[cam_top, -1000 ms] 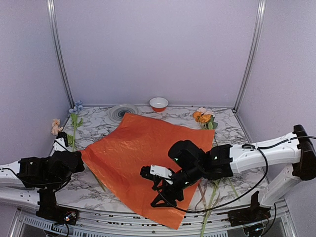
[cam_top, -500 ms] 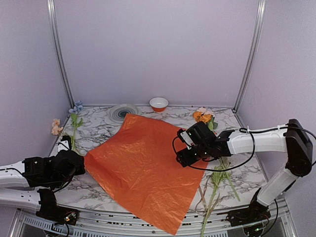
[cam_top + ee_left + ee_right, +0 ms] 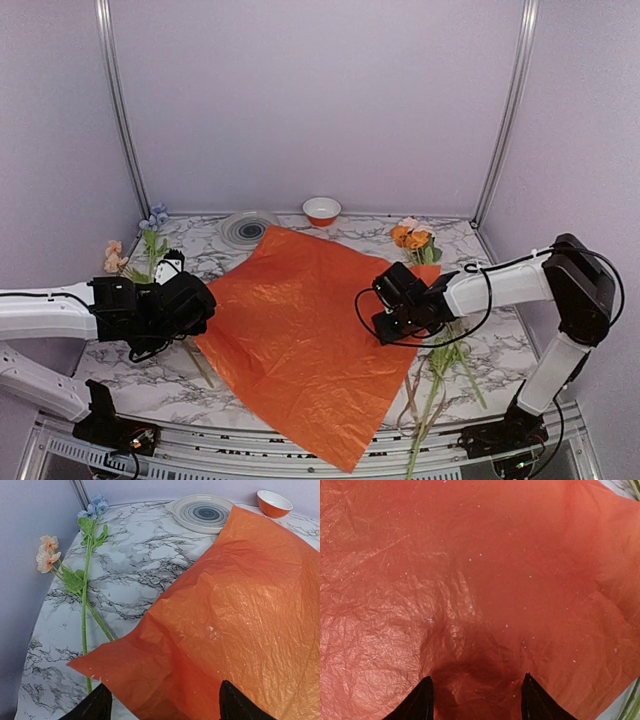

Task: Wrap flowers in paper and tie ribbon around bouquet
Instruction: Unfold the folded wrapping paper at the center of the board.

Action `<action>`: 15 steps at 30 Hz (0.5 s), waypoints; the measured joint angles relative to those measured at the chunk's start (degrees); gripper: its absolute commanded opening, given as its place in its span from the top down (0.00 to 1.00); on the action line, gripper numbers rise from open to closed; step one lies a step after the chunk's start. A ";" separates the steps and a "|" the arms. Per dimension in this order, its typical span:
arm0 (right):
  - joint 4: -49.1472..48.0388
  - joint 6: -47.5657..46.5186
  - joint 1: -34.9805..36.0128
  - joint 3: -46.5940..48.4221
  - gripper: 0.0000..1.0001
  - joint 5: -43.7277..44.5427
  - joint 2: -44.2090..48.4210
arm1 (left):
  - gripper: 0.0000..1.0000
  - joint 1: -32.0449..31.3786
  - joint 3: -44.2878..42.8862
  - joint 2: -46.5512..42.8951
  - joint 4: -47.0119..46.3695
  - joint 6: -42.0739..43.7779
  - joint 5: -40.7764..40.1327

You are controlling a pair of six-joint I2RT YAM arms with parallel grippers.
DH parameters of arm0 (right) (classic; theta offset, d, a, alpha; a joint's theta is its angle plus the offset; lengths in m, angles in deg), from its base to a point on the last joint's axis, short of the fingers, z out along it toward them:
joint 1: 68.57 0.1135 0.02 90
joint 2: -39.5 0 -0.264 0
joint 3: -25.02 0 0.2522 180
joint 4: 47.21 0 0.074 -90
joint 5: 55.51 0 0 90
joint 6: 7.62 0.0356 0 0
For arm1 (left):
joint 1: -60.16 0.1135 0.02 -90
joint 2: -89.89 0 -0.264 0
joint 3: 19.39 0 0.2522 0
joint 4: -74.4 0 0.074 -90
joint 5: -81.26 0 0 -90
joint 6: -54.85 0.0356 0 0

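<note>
Spread wide, the left gripper (image 3: 162,707) hangs over the near-left corner of the paper (image 3: 300,330). On my left wrist feed both fingertips (image 3: 97,702) stand well apart, the crinkled corner lies between and ahead of them, and nothing is pinched. The sheet lies orange face up across the middle of the marble table (image 3: 135,565), turned like a diamond. Its far corner is just beside the grey ringed plate (image 3: 205,514), and its near corner reaches towards the front edge. The right gripper (image 3: 477,700) is over the right side of the sheet. Its fingers (image 3: 425,700) are parted too, less widely, with a shadowed pucker of paper between them. I cannot tell from this feed whether the tips touch the sheet, but they are not clamped on it. The flowers are not on the paper. On the left, a blue-headed stem (image 3: 95,505) and a pale pink one (image 3: 47,552) lie on the bare marble along the wall, their stems partly under the sheet's corner. On the right, the orange and cream heads (image 3: 412,238) sit near the back corner, and long green stalks (image 3: 435,390) trail towards the front, just beside the paper's right edge. An orange bowl (image 3: 274,502) with a white inside stands at the back, near the plate.
</note>
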 measured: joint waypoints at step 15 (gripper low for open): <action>9.70 -0.66 0.70 -0.17 0.44 -3.06 9.09 | 0.15 18.82 7.91 1.84 -11.41 15.43 6.29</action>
